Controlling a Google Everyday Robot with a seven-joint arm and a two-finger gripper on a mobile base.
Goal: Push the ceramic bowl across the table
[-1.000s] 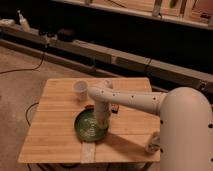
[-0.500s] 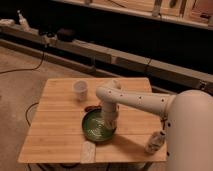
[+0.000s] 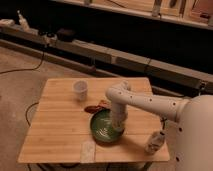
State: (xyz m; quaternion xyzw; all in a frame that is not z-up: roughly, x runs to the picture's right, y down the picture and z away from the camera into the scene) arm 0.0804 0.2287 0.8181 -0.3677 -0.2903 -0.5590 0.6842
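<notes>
A: On the light wooden plank table, entry one: what, and where?

B: Ceramic bowl: wide, shallow, round, glossy green, darker rim. It sits nearer the viewer than the small white cup and off to the cup's right in the view, apart from it, near the middle of the table.

A: Entry two, the tool?

B: Gripper, at the end of the white arm. It reaches down inside the bowl, at the part farthest from the cup. How wide it is set, and whether it has hold of anything, cannot be told.

A: Change on record?

B: Over the last second the bowl has slid sideways, away from the cup, in two small steps. It lay roughly below the cup and now lies clearly past it. The arm has travelled with it. The cup is unmoved.

A: Meaning for the task?

B: Judgement: the push is under way and working. Bare board remains beyond the bowl on the side away from the cup, so the slide is not finished.

A: Other items?

B: Small reddish-brown object, between cup and bowl, just beside the bowl's rim. Pale bottle-like thing, well apart from the cup at the table's corner, roughly in the line of travel. It is a possible obstruction.
</notes>
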